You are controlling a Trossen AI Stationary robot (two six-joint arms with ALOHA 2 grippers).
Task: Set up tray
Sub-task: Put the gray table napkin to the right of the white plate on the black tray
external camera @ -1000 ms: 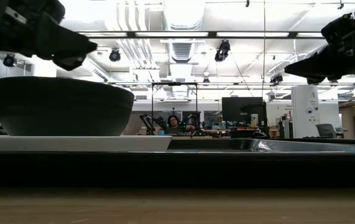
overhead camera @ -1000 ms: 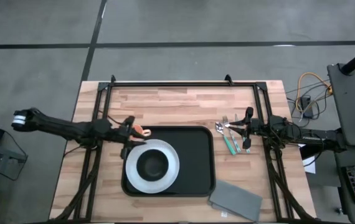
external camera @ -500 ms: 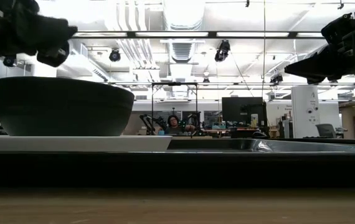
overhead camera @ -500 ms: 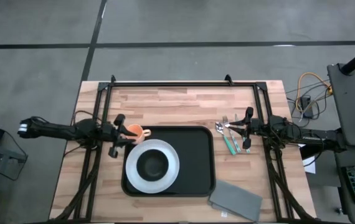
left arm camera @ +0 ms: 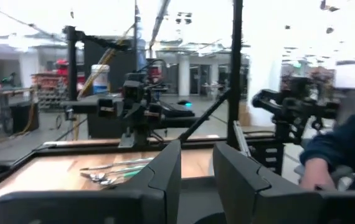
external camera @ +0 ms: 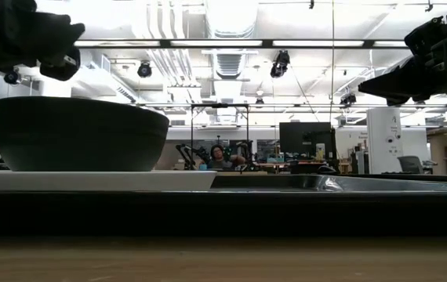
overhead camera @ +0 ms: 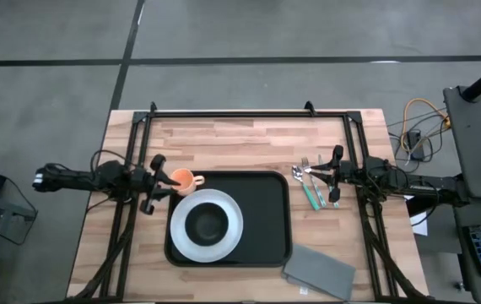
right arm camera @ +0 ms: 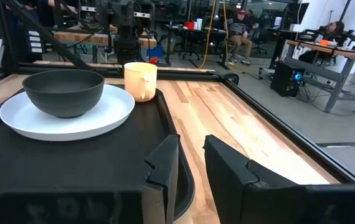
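Low view: dark bowl point(external camera: 78, 133) hides cup; tray point(external camera: 341, 184) edge-on.

Table top point(overhead camera: 240, 139) is showing pale, banded wood with a smooth finish. Black tray point(overhead camera: 270, 211) is looking like smooth plastic, faintly glossy along its rim. White plate point(right arm camera: 112, 115) is reading smooth and lightly glossy; dark bowl point(right arm camera: 64, 92) on it is looking matt. Cutlery point(overhead camera: 308, 179) is glinting like metal with green handles. Grey napkin point(overhead camera: 319, 272) is appearing as matt cloth. Cup point(right arm camera: 140, 81) is looking smooth, softly matt.
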